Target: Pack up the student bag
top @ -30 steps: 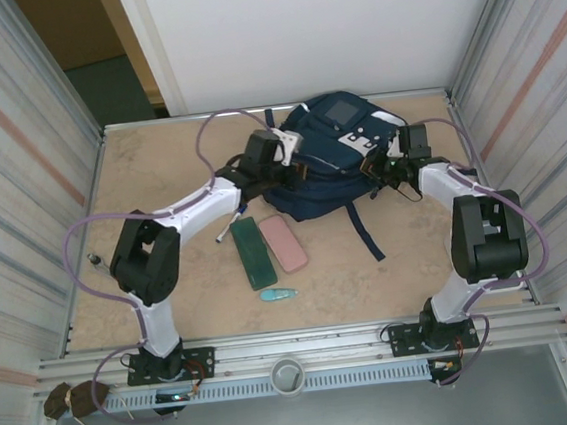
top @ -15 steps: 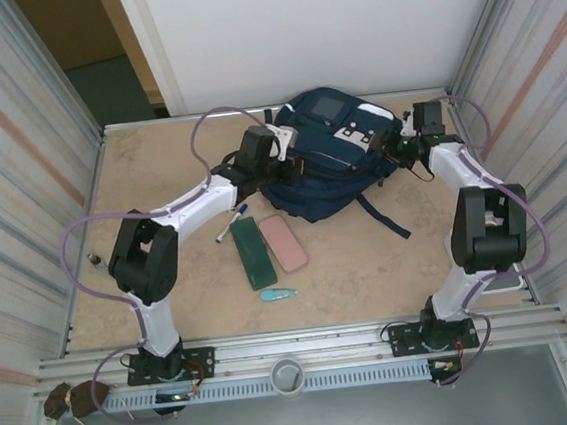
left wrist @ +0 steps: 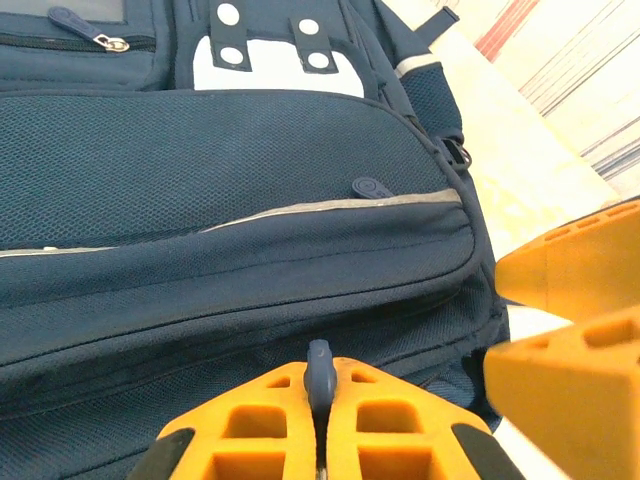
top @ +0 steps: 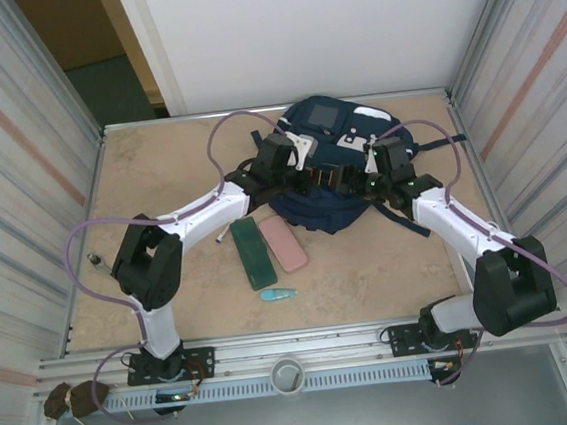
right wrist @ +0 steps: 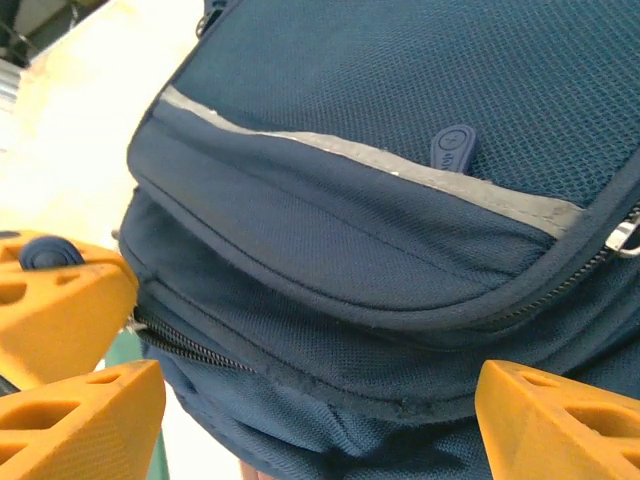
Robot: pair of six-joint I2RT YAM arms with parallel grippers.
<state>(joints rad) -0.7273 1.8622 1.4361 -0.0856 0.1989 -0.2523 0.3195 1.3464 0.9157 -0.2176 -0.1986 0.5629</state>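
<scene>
We see the student bag (top: 335,207) lying at the far middle of the surface (top: 158,164), front up. Its grey square patch (top: 327,118) is toward the back wall. White label patches (left wrist: 275,70) sit near the top of the front, and a pale stripe (left wrist: 330,208) runs across the front pocket.

The left pincer (left wrist: 319,400) is clamped on a dark zipper pull (left wrist: 319,365) at the bag's near edge. Its 2 orange fingers are pressed together with the pull sticking up between them.

The right pincer (right wrist: 320,430) is spread wide, 1 finger on each side of the bag's lower corner. We cannot tell if the fingers touch the fabric. The 2 pincers are just beside each other at the bag's near side.

A second rubber pull (right wrist: 452,150) rests on the stripe.

On the near side of the bag:
- A green case (top: 255,252) and a pink case (top: 282,243) lie side by side.
- A small teal item (top: 278,294) lies closer to the arm bases.
- A pen (top: 227,230) lies just left of the green case, partly under the left arm.
- A small dark object (top: 94,259) lies well apart at far left.
</scene>
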